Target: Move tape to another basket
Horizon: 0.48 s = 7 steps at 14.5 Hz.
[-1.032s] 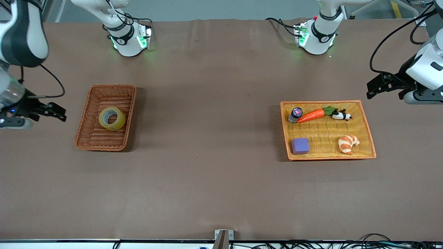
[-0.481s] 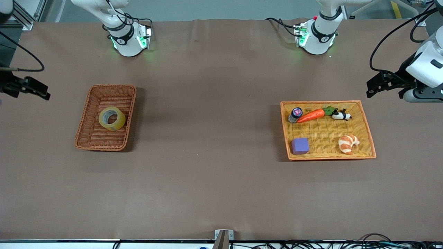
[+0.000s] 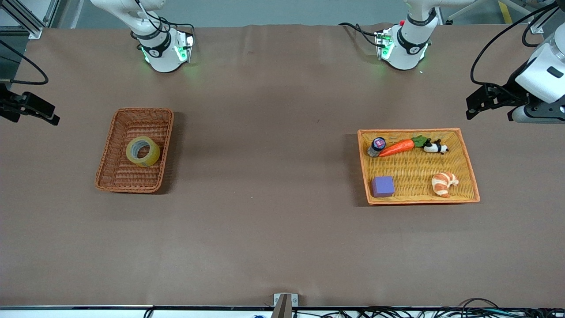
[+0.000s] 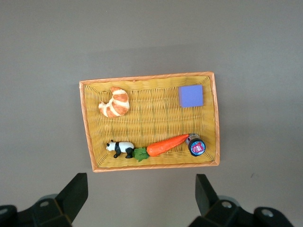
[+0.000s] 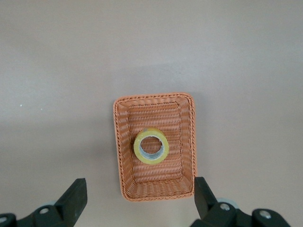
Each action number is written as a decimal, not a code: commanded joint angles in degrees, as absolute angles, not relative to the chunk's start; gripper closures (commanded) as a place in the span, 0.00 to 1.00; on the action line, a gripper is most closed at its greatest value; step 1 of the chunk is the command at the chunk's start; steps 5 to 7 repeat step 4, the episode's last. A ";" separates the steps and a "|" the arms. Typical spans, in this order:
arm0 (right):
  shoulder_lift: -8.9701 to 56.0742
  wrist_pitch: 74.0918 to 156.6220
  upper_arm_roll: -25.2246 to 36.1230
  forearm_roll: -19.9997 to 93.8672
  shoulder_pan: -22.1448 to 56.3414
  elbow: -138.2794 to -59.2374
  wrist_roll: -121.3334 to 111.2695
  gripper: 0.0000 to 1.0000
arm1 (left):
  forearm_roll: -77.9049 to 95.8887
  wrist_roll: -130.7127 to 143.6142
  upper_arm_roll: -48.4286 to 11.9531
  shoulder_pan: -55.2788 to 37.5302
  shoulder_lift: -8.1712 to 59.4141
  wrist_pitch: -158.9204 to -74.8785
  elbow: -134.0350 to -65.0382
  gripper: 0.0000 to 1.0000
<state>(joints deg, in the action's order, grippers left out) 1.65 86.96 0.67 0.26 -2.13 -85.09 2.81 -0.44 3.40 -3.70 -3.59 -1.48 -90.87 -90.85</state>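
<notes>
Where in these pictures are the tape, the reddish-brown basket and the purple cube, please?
tape (image 3: 143,151), front view, on the yellowish ring's rim.
basket (image 3: 134,112), front view, on its woven rim nearest the robots' bases.
purple cube (image 3: 382,186), front view, on its top face.

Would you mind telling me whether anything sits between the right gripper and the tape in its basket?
Nothing visible does. The tape lies alone and uncovered in the reddish-brown basket, and only bare table separates it from the open right gripper, which hangs at the right arm's end of the table. The open left gripper waits near the yellow tray.
</notes>
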 commanded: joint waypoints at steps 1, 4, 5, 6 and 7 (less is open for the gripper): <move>1.93 87.28 0.70 1.93 -2.55 -84.64 2.47 0.00 | -0.26 2.29 -3.34 -3.78 -3.34 -91.41 -93.60 0.00; 1.76 86.84 0.70 1.41 -2.46 -84.64 2.20 0.00 | 0.70 2.29 -3.34 -3.34 -3.25 -91.41 -93.60 0.00; 1.76 86.84 0.70 1.41 -2.46 -84.64 2.20 0.00 | 0.70 2.29 -3.34 -3.34 -3.25 -91.41 -93.60 0.00; 1.76 86.84 0.70 1.41 -2.46 -84.64 2.20 0.00 | 0.70 2.29 -3.34 -3.34 -3.25 -91.41 -93.60 0.00; 1.76 86.84 0.70 1.41 -2.46 -84.64 2.20 0.00 | 0.70 2.29 -3.34 -3.34 -3.25 -91.41 -93.60 0.00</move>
